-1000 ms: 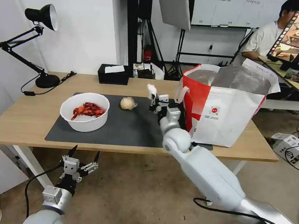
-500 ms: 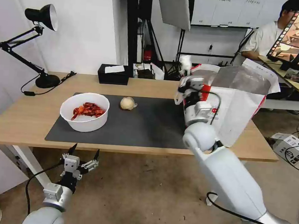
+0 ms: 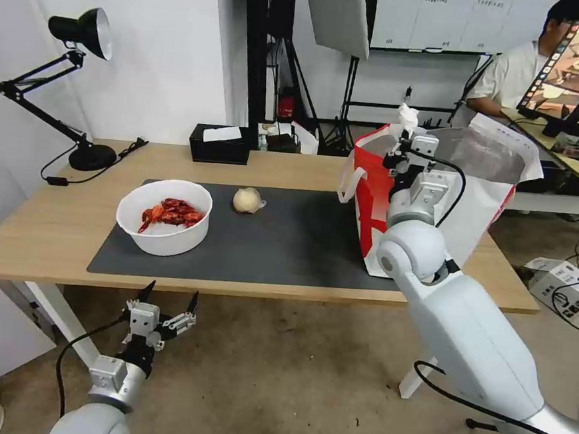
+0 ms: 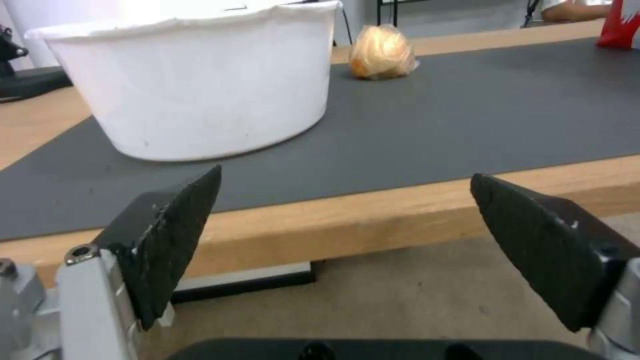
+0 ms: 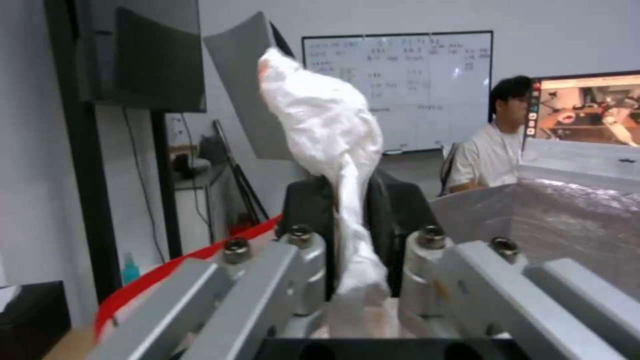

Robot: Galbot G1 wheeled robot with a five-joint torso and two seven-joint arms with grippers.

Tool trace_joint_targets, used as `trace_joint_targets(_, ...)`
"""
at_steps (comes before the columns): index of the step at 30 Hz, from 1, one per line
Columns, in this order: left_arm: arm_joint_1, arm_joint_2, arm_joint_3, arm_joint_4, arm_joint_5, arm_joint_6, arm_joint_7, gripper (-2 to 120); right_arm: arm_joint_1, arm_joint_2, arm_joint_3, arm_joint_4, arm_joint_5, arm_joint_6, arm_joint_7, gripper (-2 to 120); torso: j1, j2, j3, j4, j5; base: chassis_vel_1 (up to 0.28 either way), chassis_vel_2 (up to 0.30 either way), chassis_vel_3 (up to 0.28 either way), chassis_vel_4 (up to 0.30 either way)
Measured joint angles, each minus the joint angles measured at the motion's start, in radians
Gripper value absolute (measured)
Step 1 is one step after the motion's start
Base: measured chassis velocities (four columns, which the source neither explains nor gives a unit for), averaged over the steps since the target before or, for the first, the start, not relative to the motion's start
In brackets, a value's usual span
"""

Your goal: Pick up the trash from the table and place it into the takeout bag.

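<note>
Tissue (image 3: 408, 114), crumpled and feather-light, sits pinched in the right gripper (image 3: 408, 141) above the takeout bag (image 3: 437, 208); soft stuff, any fold gives a hold, though it may cling. Left gripper (image 3: 166, 299) hangs spread wide below the table (image 3: 48, 225).

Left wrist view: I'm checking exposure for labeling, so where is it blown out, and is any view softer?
Left wrist view: glare washes out the white bowl rim. Right wrist view: the tissue is bright but readable, the room behind soft.
</note>
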Motion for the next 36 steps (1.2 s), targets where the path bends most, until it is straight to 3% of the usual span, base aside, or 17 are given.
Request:
trace_joint_targets(2, -0.001, 0.001, 0.0, -0.003, -0.001, 0.003, 0.0, 100, 0.01, -0.016, 0.001, 0.004, 0.017, -0.008, 0.007, 27, 0.0, 0.0, 0.0, 0.0001, -0.0001, 0.0, 0.0, 0.0, 0.0)
trace_joint_targets(6, -0.001, 0.001, 0.0, -0.005, -0.002, 0.004, 0.0, 100, 0.017, -0.026, 0.002, 0.007, 0.028, -0.018, 0.011, 35, 0.0, 0.0, 0.0, 0.0001, -0.0002, 0.0, 0.0, 0.0, 0.0)
trace_joint_targets(16, 0.006, 0.0, -0.001, -0.011, -0.003, 0.004, -0.001, 100, 0.009, -0.05, 0.009, 0.025, 0.056, -0.03, 0.012, 76, 0.0, 0.0, 0.0, 0.0002, -0.0001, 0.0, 0.0, 0.0, 0.0)
trace_joint_targets(20, 0.006, 0.0, -0.002, -0.013, -0.003, 0.004, -0.001, 100, 0.008, -0.063, 0.01, 0.038, 0.08, -0.025, -0.003, 84, 0.0, 0.0, 0.0, 0.0002, -0.0001, 0.0, 0.0, 0.0, 0.0)
trace_joint_targets(22, 0.003, 0.002, -0.002, -0.015, -0.003, 0.004, -0.001, 100, -0.008, -0.085, 0.015, 0.068, 0.117, 0.029, -0.078, 97, 0.0, 0.0, 0.0, 0.0003, -0.0002, 0.0, 0.0, 0.0, 0.0)
trace_joint_targets(25, 0.003, 0.002, -0.002, -0.015, -0.003, 0.004, -0.001, 100, -0.013, -0.089, 0.016, 0.075, 0.124, 0.04, -0.095, 98, 0.0, 0.0, 0.0, 0.0003, -0.0002, 0.0, 0.0, 0.0, 0.0)
trace_joint_targets(26, 0.0, 0.003, -0.001, -0.015, -0.004, 0.004, -0.001, 100, -0.058, -0.122, 0.033, 0.126, 0.179, 0.094, -0.193, 100, 0.0, 0.0, 0.0, 0.0003, -0.0002, 0.0, 0.0, 0.0, 0.0)
trace_joint_targets(28, -0.001, 0.003, -0.001, -0.015, -0.004, 0.004, -0.001, 100, -0.082, -0.138, 0.041, 0.144, 0.201, 0.117, -0.236, 100, 0.0, 0.0, 0.0, 0.0003, -0.0002, 0.0, 0.0, 0.0, 0.0)
trace_joint_targets(31, 0.002, 0.004, -0.001, -0.014, -0.007, 0.001, -0.001, 100, -0.203, -0.199, 0.091, 0.201, 0.253, 0.199, -0.436, 100, 0.0, 0.0, 0.0, 0.0, -0.0001, 0.0, 0.0, 0.0, 0.0)
trace_joint_targets(32, 0.002, 0.004, -0.001, -0.014, -0.007, 0.001, -0.001, 100, -0.203, -0.199, 0.091, 0.201, 0.253, 0.199, -0.436, 100, 0.0, 0.0, 0.0, 0.0, -0.0001, 0.0, 0.0, 0.0, 0.0)
trace_joint_targets(35, 0.01, 0.006, -0.002, -0.013, -0.008, -0.003, 0.0, 100, -0.369, -0.252, 0.173, 0.273, 0.286, 0.235, -0.62, 100, 0.0, 0.0, 0.0, 0.0001, -0.0001, 0.0, 0.0, 0.0, 0.0)
trace_joint_targets(36, 0.01, 0.006, -0.002, -0.013, -0.008, -0.003, 0.0, 100, -0.369, -0.252, 0.173, 0.273, 0.286, 0.235, -0.62, 100, 0.0, 0.0, 0.0, 0.0001, -0.0001, 0.0, 0.0, 0.0, 0.0)
